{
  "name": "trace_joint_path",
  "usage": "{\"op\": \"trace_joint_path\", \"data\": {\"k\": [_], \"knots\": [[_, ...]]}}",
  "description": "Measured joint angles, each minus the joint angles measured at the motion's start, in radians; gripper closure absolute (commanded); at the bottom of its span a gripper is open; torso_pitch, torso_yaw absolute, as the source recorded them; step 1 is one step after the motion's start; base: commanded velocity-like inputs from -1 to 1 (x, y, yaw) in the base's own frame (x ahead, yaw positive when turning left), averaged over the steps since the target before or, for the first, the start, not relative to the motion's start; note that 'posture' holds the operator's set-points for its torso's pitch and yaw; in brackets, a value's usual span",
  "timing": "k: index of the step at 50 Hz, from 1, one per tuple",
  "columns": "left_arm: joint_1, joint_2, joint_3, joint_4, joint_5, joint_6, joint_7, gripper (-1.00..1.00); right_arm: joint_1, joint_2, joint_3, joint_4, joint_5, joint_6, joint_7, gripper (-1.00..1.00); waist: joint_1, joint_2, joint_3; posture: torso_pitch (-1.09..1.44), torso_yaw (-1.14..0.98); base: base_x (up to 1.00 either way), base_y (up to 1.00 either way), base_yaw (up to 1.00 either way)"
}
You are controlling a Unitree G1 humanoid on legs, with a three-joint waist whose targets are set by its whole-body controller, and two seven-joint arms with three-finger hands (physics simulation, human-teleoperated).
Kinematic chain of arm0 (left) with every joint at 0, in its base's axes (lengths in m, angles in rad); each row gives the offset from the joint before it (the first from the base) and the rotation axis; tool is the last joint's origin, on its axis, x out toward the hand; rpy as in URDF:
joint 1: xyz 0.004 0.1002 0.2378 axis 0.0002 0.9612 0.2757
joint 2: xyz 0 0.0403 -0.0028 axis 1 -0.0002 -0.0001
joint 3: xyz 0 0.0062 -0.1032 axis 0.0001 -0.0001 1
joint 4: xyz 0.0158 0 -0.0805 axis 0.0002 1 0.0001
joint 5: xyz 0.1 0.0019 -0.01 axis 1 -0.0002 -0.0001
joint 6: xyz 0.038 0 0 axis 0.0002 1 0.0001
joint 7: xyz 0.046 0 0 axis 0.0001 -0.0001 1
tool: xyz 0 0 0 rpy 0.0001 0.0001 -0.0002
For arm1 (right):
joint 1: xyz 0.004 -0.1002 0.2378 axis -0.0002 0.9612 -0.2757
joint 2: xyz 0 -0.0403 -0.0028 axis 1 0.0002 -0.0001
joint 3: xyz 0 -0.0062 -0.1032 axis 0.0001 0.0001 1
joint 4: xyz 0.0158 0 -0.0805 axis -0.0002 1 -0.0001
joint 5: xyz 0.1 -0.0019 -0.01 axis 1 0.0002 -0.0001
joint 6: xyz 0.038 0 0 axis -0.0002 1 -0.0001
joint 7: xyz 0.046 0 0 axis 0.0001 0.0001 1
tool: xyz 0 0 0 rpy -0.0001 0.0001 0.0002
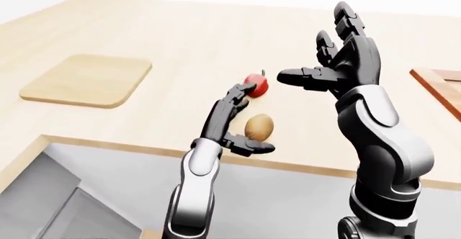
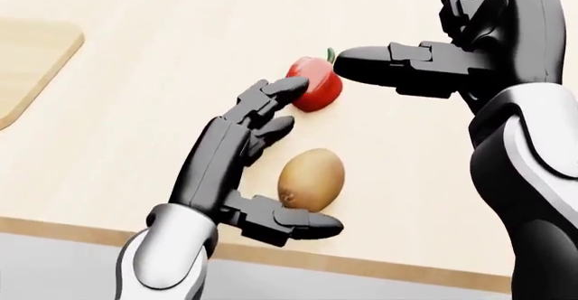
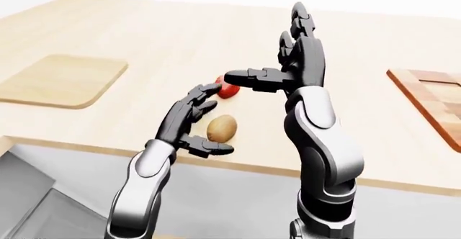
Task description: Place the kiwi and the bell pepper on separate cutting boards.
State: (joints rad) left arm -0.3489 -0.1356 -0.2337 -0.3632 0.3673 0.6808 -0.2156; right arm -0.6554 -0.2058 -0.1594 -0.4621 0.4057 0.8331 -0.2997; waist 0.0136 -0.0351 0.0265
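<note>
**Left hand spreading around the kiwi, right hand hanging open above the pepper**

The left hand [image 2: 236,171] is resting low on the wooden counter [image 1: 180,39] with its fingers splayed, not clenched on anything. Its thumb is reaching along the counter edge under the kiwi [image 2: 311,179], apparently touching the fruit's lower end, while the long fingers [image 2: 271,97] are stretching up the kiwi's left side. The kiwi is sitting in the crook between thumb and fingers, just beside the palm, lying on the bare counter. One fingertip is reaching as far as the red bell pepper [image 2: 315,83], which is standing just beyond the kiwi, apart from it; I cannot tell whether that tip is touching.

The right hand [image 1: 339,61] is being held up above the counter, fully released, fingers pointing upward and the thumb [image 2: 388,66] sticking out sideways toward the pepper's stem.

Well off to the left hand's left, a pale cutting board [image 1: 88,80] is lying flat. Far out past the right hand, a darker checkered cutting board [image 3: 432,96] is showing at the edge of the view.
</note>
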Motion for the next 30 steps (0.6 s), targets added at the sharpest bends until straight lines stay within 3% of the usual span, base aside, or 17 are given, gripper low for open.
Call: {"op": "trace_joint_path", "data": {"k": [7, 9, 16, 23, 30], "knots": [[-0.013, -0.006, 0.012, 0.079, 0.013, -0.085, 0.018, -0.12, 0.004, 0.000, -0.002, 0.005, -0.005, -0.007, 0.007, -1.00, 0.000, -0.002, -0.006, 0.00, 0.00, 0.00, 0.00, 0.00], [-0.013, -0.008, 0.014, 0.095, 0.020, -0.111, 0.028, 0.08, 0.002, -0.002, -0.003, 0.007, -0.004, -0.008, 0.008, -1.00, 0.000, -0.003, -0.009, 0.00, 0.00, 0.00, 0.00, 0.00], [0.022, -0.021, -0.017, 0.066, 0.055, -0.140, 0.033, 0.44, 0.007, -0.002, -0.005, 0.013, -0.007, -0.019, 0.010, -1.00, 0.000, -0.004, -0.015, 0.00, 0.00, 0.00, 0.00, 0.00], [0.015, -0.001, -0.003, -0.085, 0.073, 0.016, -0.052, 0.53, -0.033, -0.010, -0.002, 0.007, -0.002, 0.011, 0.002, -1.00, -0.005, 0.001, -0.001, 0.00, 0.00, 0.00, 0.00, 0.00], [-0.008, 0.067, 0.088, -0.385, 0.085, 0.200, -0.114, 0.56, -0.115, -0.016, 0.020, 0.072, -0.027, 0.029, -0.001, -1.00, -0.007, 0.009, 0.000, 0.00, 0.00, 0.00, 0.00, 0.00]]}}
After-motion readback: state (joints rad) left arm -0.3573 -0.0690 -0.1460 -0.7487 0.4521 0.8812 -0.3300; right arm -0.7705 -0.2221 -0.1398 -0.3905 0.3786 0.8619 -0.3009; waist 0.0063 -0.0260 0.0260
